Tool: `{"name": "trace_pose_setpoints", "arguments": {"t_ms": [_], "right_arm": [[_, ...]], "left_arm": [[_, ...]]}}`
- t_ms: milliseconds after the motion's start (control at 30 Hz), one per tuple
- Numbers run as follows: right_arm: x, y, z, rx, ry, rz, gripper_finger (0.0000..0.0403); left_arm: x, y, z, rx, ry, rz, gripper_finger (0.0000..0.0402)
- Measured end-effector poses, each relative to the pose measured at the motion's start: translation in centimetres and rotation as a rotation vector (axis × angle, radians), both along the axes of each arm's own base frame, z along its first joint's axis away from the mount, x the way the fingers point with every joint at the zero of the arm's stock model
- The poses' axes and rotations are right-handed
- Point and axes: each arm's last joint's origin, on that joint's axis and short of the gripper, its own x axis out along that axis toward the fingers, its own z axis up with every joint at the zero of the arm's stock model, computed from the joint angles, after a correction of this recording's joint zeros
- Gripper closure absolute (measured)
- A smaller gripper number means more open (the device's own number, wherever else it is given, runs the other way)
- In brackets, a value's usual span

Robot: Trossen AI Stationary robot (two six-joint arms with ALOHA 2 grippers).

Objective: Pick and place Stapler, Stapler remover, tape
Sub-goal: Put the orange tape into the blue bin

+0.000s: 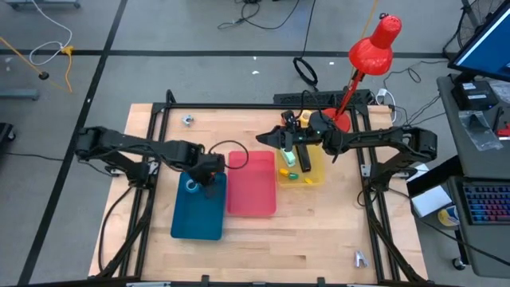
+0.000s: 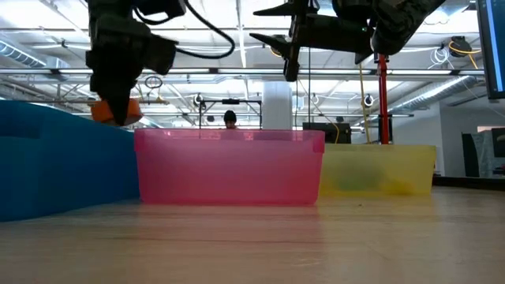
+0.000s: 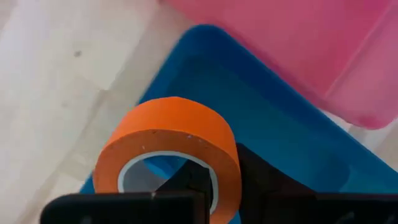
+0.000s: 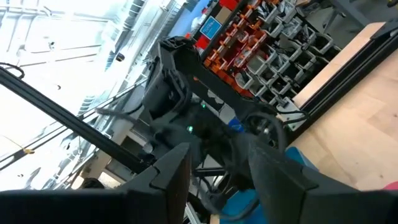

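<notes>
left gripper (image 2: 114, 110) clamped on orange tape (image 3: 171, 140) | roll hangs directly over blue tray (image 1: 197, 215), release is straight down | right gripper (image 4: 214, 168) part-open, empty, above yellow tray (image 1: 315, 171)

A wooden table (image 1: 319, 239) carries a blue tray (image 1: 198, 219), pink tray (image 1: 252, 191) and yellow tray (image 1: 312, 174) side by side.

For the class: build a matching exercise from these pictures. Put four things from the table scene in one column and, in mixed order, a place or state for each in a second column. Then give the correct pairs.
Things
1. orange ring of tape
2. shallow blue plastic tray
3. shallow pink plastic tray
4. shallow yellow plastic tray

Places or states
A. middle of the three trays
B. under the right gripper
C. held by the left gripper
D. below the raised tape

Pairs: 1-C, 2-D, 3-A, 4-B
</notes>
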Motion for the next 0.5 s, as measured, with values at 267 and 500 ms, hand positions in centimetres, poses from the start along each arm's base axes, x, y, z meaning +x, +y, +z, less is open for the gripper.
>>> {"name": "trace_pose_setpoints", "arguments": {"t_ms": [267,500], "right_arm": [[0.0,0.0,0.0,-0.001,0.000,0.003,0.0248],[0.0,0.0,0.0,-0.001,0.001,0.007,0.0248]], "left_arm": [[1.4,-2.3,-2.1,-0.030,0.046,-0.011,0.0364],[1.6,-3.2,-2.6,0.012,0.063,0.035,0.0361]]}}
